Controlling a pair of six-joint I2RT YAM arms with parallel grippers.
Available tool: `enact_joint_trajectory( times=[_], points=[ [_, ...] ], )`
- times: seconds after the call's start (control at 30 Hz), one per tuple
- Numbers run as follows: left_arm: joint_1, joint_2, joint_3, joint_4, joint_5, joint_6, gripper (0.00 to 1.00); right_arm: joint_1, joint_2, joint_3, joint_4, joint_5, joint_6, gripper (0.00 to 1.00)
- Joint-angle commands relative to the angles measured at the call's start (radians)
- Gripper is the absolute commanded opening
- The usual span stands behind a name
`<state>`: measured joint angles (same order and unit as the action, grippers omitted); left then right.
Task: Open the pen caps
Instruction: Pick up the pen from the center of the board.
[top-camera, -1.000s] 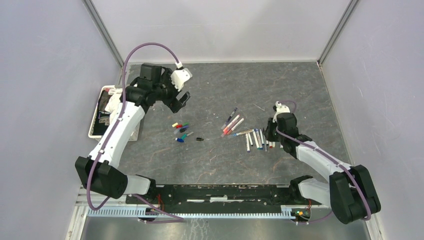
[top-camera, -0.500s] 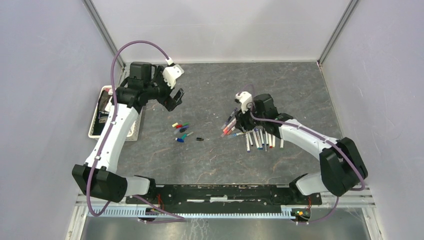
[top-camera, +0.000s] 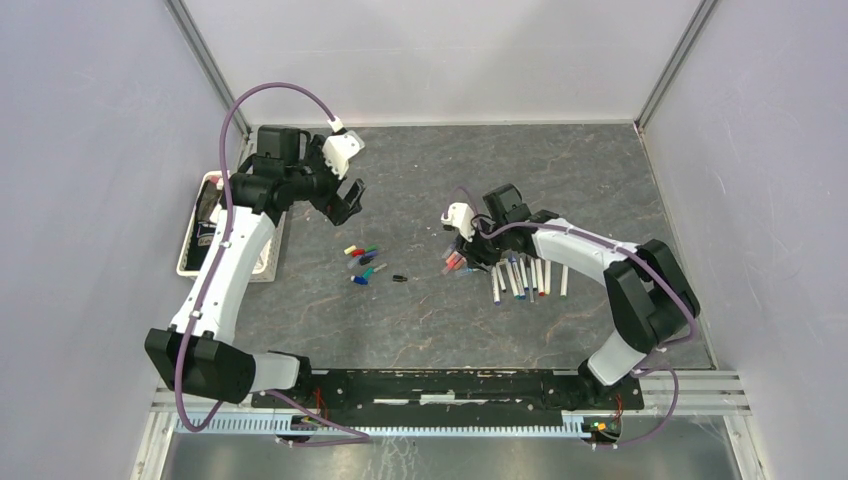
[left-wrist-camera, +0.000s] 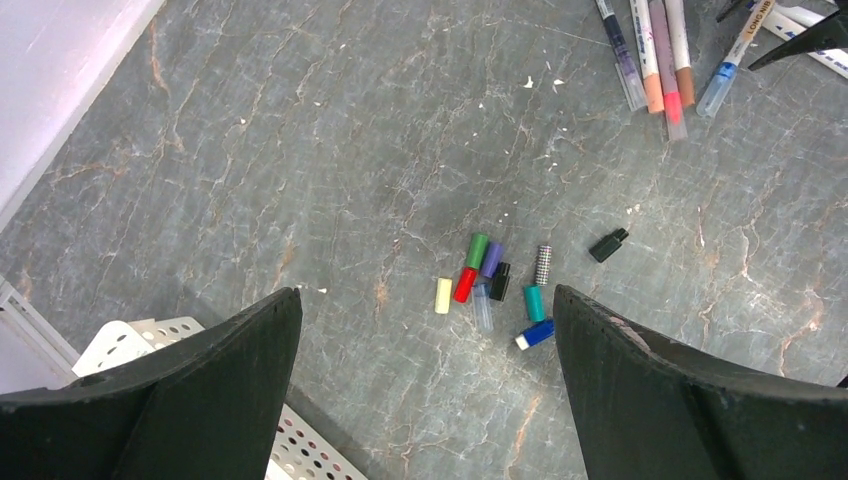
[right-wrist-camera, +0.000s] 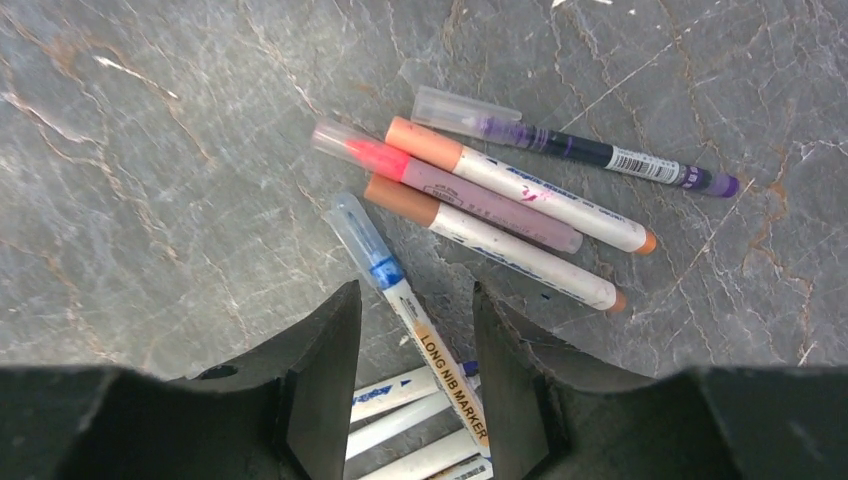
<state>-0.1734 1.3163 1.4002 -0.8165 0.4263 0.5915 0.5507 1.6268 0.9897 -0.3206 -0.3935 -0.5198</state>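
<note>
Several loose pen caps (left-wrist-camera: 490, 285) in yellow, red, green, purple, black, teal and blue lie in a small pile (top-camera: 362, 262). A black cap (left-wrist-camera: 608, 244) lies apart to their right. My left gripper (left-wrist-camera: 425, 295) hangs wide open above the table, back-left of the pile (top-camera: 345, 200). My right gripper (right-wrist-camera: 412, 300) is low over the capped pens (top-camera: 458, 258), jaws apart. A blue pen with a clear cap (right-wrist-camera: 375, 262) runs between its fingers without touching either. Pink (right-wrist-camera: 450, 180), orange-capped (right-wrist-camera: 520, 185) and purple (right-wrist-camera: 570, 150) pens lie just beyond.
A row of white pen barrels (top-camera: 520, 278) lies right of the right gripper and shows under its fingers (right-wrist-camera: 410, 400). A white perforated tray (top-camera: 195, 235) stands at the table's left edge, its corner under the left gripper (left-wrist-camera: 180, 340). Grey walls enclose the table.
My right arm has swung left from the row of white barrels to the capped pens, and its jaws have parted from nearly shut. The left arm drew slightly back-left and stays open.
</note>
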Motion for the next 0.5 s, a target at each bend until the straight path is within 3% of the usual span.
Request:
enact_joint_trajectory(
  times=[0.0, 0.47],
  points=[
    [0.008, -0.006, 0.042, -0.012, 0.040, -0.002, 1.00, 0.001, 0.023, 0.021, -0.050, 0.047, -0.106, 0.49],
    [0.009, -0.003, 0.033, -0.034, 0.026, 0.024, 1.00, 0.003, 0.090, 0.001, -0.031, 0.114, -0.143, 0.45]
  ],
)
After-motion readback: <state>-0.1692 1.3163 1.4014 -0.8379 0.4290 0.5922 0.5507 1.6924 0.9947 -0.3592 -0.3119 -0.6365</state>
